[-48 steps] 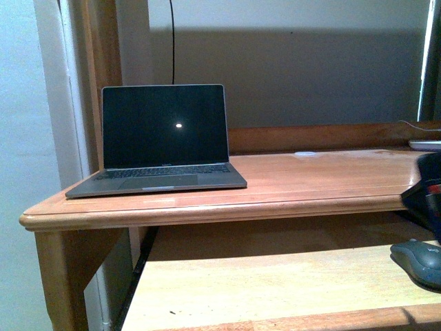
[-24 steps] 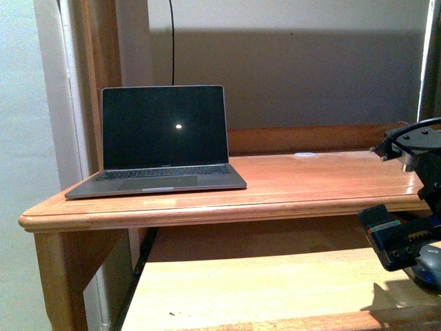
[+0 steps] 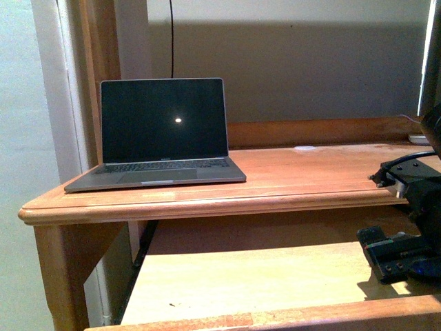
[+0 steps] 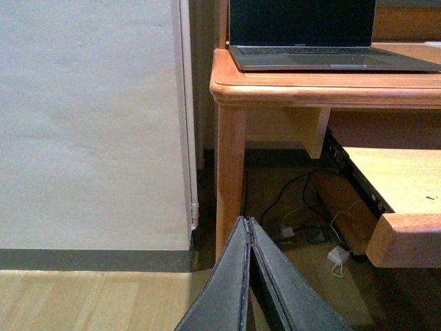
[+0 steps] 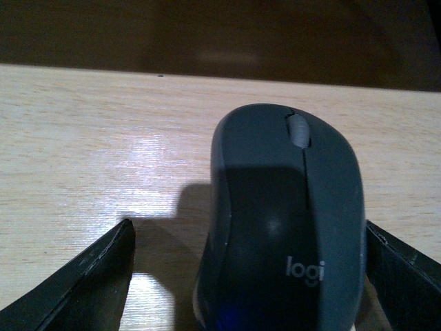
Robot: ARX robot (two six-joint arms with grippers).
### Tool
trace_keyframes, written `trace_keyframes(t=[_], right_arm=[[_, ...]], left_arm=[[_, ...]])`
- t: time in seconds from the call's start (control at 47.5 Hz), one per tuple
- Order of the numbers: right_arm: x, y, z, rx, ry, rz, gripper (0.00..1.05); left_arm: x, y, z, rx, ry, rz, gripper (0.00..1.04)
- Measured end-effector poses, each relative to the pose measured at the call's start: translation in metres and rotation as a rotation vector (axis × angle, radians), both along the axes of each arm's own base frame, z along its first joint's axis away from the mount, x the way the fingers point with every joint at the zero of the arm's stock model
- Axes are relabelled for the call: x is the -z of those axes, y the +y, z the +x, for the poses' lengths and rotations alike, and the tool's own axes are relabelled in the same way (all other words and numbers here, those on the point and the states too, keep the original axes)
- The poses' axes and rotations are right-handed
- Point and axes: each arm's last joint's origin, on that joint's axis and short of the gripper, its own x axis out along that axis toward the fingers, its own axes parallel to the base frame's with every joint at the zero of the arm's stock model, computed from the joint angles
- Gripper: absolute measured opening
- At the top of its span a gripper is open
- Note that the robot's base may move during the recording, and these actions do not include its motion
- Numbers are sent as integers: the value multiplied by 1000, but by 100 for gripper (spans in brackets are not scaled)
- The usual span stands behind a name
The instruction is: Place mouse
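— wooden desk [image 3: 310, 176] against a grey wall, open laptop [image 3: 162, 134] on it. where's the mouse [image 5: 282, 227]?
— on the pale pull-out shelf [image 3: 262, 276], lower than the laptop and well off to its right
— right gripper [image 5: 248, 231]?
— spread wide around the mouse: one finger clear of it, the other just beside it, contact i cannot tell
— left gripper [image 4: 249, 238]?
— fingers pressed together on nothing, lower than the laptop, off to its left
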Motion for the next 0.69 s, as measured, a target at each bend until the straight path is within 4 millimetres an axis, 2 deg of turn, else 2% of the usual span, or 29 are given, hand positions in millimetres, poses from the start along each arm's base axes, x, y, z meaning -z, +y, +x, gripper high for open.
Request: trace_keyframes(t=[0.252, 0.568, 0.694], right_arm=[[3, -4, 9, 30, 1, 20, 97], [2, -9, 9, 29, -9, 36, 58], [-4, -14, 4, 22, -11, 53, 56]], left_arm=[[0, 0, -6, 0, -1, 0, 3], [3, 0, -12, 0, 21, 0, 3], [3, 0, -19, 0, 8, 0, 3]])
